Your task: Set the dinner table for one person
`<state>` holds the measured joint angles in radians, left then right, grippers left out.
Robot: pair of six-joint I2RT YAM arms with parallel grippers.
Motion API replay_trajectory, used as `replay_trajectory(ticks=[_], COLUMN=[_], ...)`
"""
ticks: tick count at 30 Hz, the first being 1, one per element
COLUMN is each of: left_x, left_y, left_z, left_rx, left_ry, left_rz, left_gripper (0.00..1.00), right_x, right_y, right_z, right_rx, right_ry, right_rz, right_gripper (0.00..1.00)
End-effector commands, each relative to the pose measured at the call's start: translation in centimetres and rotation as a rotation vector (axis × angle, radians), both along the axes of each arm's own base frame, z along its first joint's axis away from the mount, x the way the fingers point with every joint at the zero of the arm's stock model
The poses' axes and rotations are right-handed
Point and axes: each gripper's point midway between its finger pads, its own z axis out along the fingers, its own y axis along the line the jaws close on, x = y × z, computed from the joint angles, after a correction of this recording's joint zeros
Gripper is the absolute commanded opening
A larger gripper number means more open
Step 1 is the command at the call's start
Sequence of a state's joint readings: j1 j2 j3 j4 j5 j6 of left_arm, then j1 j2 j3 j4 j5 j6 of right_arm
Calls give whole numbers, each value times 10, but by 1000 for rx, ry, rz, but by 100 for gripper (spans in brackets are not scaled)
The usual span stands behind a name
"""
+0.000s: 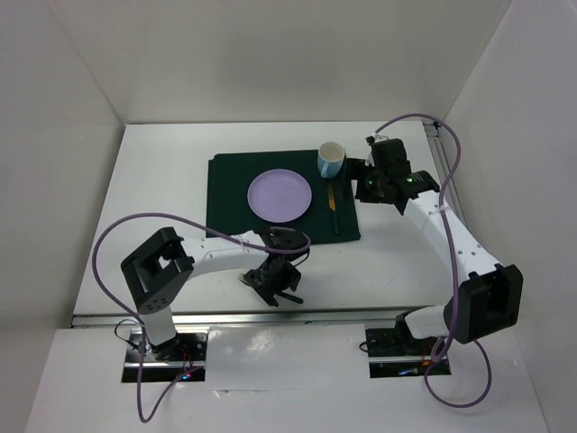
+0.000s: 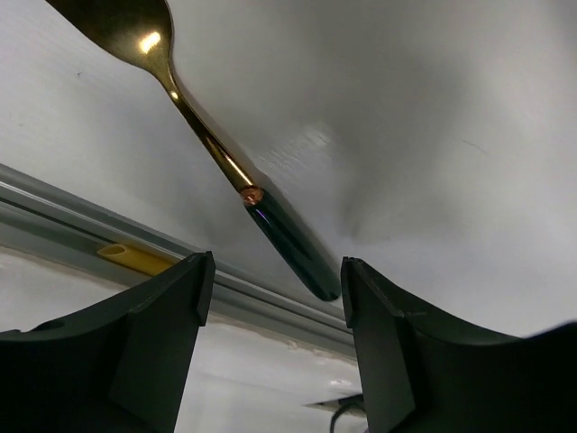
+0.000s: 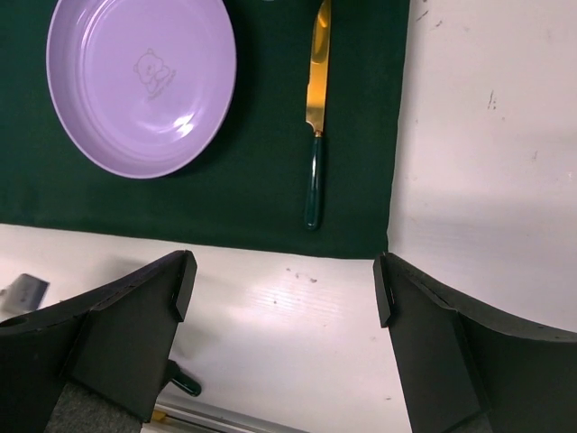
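The dinner table (image 1: pixel 162 180), a plain white top, carries everything. A dark green cloth mat (image 1: pixel 230 194) lies at its middle, and a lilac plate (image 1: pixel 279 196) sits on the mat. A blue and white cup (image 1: pixel 331 160) stands at the mat's far right corner. A knife (image 1: pixel 333 203) with a gold blade and dark green handle lies on the mat just right of the plate.

The smallest piece is a spoon (image 2: pixel 225 162) with a gold bowl and dark green handle. It is off the mat, on bare tabletop close to the table's near edge.

The left gripper (image 2: pixel 275 266) hangs low over the spoon with its jaws apart and nothing in them. In the left wrist view the spoon's long axis runs on a slant. The bowl is ahead and to the left, and the tip of the handle reaches into the gap, closer to the finger on the right of that view. The jaws appear not to touch it. A clean pinch probably needs the fingers squared across the handle.

The right gripper (image 3: pixel 284 271) is spread wide and empty, up by the cup, well apart from the spoon. So the left arm is the nearer one.
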<state>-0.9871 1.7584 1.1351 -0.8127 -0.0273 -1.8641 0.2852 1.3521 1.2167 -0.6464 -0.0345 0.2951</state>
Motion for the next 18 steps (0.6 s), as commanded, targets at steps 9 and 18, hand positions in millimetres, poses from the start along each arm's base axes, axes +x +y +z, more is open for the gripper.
replay_trajectory(ticks=[9, 18], left_x=[-9, -11], left_y=[-9, 6], left_z=[-31, 2], left_rx=[20, 27], left_ry=[52, 0], left_rz=[129, 141], left_gripper=[66, 0], right_x=[-21, -19], right_y=[-9, -18], right_z=[13, 43], right_rx=[-24, -42], right_ry=[-19, -81], right_rz=[29, 11], right_gripper=[93, 93])
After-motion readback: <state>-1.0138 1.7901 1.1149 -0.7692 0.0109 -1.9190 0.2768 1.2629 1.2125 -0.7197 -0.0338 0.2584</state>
